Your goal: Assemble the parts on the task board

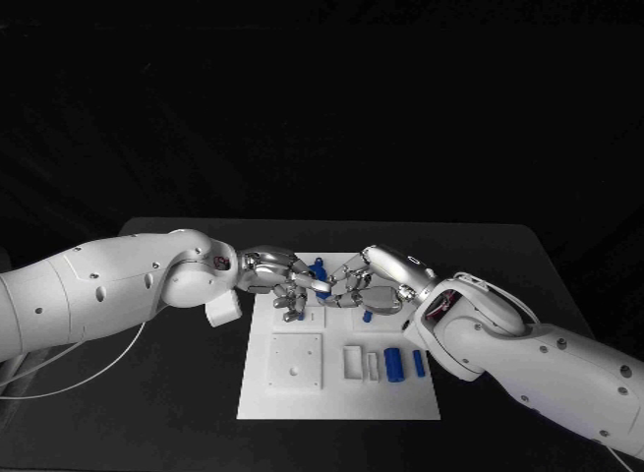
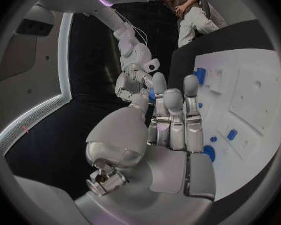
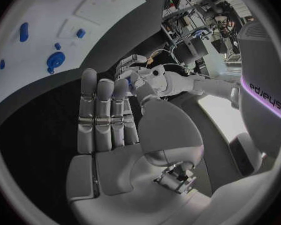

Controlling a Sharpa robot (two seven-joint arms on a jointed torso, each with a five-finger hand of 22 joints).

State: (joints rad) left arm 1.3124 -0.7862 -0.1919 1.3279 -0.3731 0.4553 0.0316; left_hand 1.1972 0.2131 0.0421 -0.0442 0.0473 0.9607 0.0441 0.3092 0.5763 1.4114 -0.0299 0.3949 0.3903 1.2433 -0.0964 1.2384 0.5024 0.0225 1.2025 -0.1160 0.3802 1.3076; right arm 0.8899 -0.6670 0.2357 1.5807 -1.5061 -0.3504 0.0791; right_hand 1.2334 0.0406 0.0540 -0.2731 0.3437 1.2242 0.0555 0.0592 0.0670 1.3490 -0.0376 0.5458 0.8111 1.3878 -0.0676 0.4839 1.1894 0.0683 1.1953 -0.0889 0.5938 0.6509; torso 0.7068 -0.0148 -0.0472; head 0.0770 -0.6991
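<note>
The white task board (image 1: 336,393) lies mid-table. My left hand (image 1: 282,280) and right hand (image 1: 375,287) meet fingertip to fingertip above its far end. A small blue part (image 1: 319,270) stands between them. In the left wrist view the blue part (image 2: 152,94) sits between my left thumb and fingers (image 2: 160,90), with the right hand (image 2: 131,82) just beyond. In the right wrist view the blue part (image 3: 131,85) shows at my right fingertips (image 3: 120,87), against the left hand (image 3: 139,75). Whether the right hand grips it is unclear.
More blue parts lie on the board: a cylinder (image 1: 394,364), a thin piece (image 1: 420,362) and a small one (image 1: 367,317). A white square block (image 1: 296,359) and white bars (image 1: 353,361) sit on the near half. Black table (image 1: 549,265) surrounds the board.
</note>
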